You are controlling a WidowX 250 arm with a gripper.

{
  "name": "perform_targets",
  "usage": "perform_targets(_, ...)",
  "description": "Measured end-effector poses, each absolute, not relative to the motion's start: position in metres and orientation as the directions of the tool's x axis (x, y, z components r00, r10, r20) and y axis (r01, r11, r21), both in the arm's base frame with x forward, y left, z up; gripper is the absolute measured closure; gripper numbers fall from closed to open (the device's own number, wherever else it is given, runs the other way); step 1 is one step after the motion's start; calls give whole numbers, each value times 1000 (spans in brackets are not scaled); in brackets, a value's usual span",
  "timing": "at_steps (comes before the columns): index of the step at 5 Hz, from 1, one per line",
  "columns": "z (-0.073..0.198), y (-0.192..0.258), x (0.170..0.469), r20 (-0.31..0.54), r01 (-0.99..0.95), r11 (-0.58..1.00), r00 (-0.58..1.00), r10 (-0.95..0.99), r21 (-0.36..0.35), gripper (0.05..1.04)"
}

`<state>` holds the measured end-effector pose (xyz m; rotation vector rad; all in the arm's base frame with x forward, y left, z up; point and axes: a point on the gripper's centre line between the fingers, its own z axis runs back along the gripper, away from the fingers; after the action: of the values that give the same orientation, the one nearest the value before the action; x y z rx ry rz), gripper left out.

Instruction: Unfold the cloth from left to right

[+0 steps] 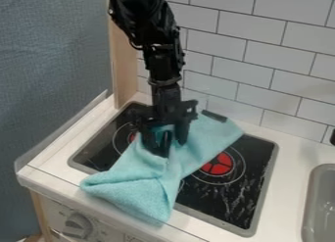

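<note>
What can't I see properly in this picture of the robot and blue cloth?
In the camera view:
Left burner: partly hidden by the end effector and cloth.
Stovetop under the cloth: the cloth covers it.
Sink: cut off by the right edge.
Black thing above the sink: cut by the same edge, so I can't name it.
Knob: any markings are too small to read.

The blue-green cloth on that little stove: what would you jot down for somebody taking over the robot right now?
Gripper: down at the middle of the cloth; whether it has hold of it, I cannot tell.
Cloth: slantwise across the stove top, near end over the counter's front edge, a fold showing there.
Done: no finished unfolding to report.
Left: spread it from left to right, probably starting with that fold.
</note>
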<state>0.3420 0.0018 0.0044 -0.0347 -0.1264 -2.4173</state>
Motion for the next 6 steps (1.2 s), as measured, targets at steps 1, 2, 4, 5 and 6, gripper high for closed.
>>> perform_targets(1, 4, 4, 342, 53, 669, -740, -743, -667, 73, 714)
perform_targets(2, 4, 4, 342, 51, 673, -737, -740, -671, 69, 899)
perform_targets(4, 5, 6, 339, 61, 682, -729, -731, -680, 47, 1033)
perform_targets(5, 16, 4, 336, 64, 686, -725, -727, -683, 59, 1033)
perform_targets(6, 26, -1, 331, 118, 692, -720, -720, -684, 53, 1033)
